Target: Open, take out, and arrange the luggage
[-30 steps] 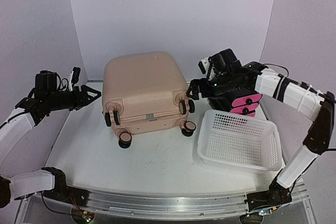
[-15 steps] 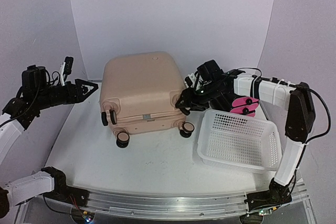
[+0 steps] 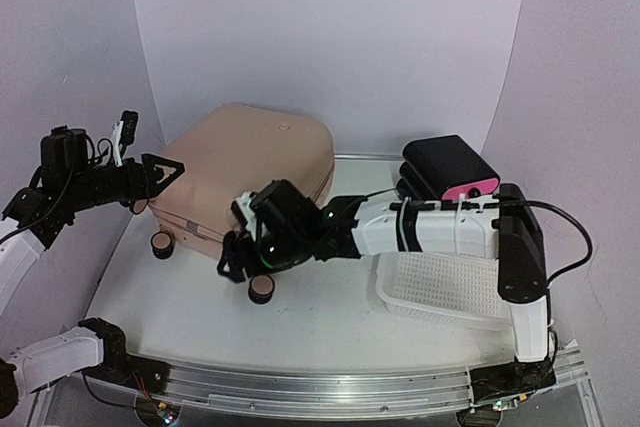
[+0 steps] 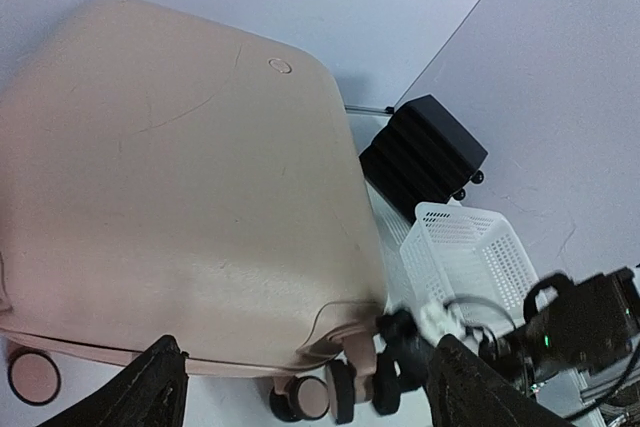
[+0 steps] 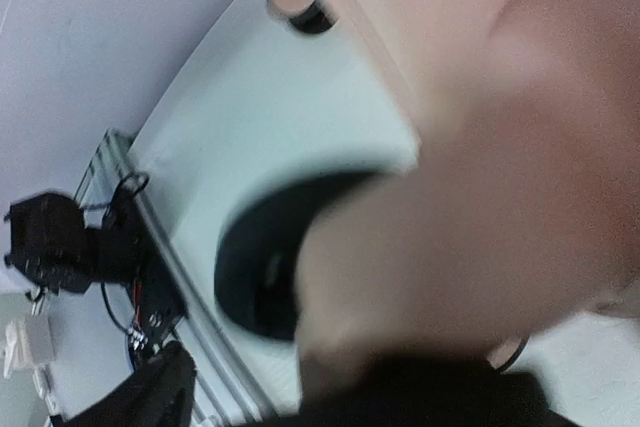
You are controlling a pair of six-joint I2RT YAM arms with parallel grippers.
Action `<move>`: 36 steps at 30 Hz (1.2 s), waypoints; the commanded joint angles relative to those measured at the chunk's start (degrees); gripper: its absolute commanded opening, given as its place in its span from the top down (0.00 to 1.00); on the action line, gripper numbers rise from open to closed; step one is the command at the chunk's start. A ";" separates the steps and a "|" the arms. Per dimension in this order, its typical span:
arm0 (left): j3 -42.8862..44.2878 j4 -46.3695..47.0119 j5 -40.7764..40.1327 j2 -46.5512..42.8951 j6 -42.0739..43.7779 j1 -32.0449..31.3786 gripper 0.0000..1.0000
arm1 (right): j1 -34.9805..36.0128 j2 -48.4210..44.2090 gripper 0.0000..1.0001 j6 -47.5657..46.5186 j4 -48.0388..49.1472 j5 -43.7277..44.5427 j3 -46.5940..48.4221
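The pale pink luggage [image 3: 255, 167] lies shut on the white table, turned at an angle, with its wheels toward the front left. My left gripper [image 3: 165, 179] stands open just off the luggage's left corner, holding nothing. The left wrist view shows the shell [image 4: 180, 197] and its wheels [image 4: 350, 387] ahead of the spread fingers [image 4: 150, 387]. My right arm reaches across the table, and its gripper [image 3: 232, 255] sits at the luggage's front edge, beside a wheel [image 3: 262, 289]. The right wrist view is blurred: pink shell [image 5: 500, 147], a black wheel [image 5: 260, 267], and one finger [image 5: 150, 392] apart from it.
A black-and-pink drawer box [image 3: 450, 172] stands at the back right. A white perforated basket [image 3: 440, 292] lies at the front right, partly under my right forearm. Lilac walls close in the back and both sides. The metal rail [image 3: 300, 387] runs along the near edge.
The luggage has swung and slid to the left, wheels now front left. My right arm has stretched across from the drawer box to the luggage's front. The left gripper has risen a little.
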 commanded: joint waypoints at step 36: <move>-10.23 -6.62 -18.08 2.03 -29.60 -17.13 0.20 | -32.91 14.80 0.03 -14.53 -5.27 15.90 29.41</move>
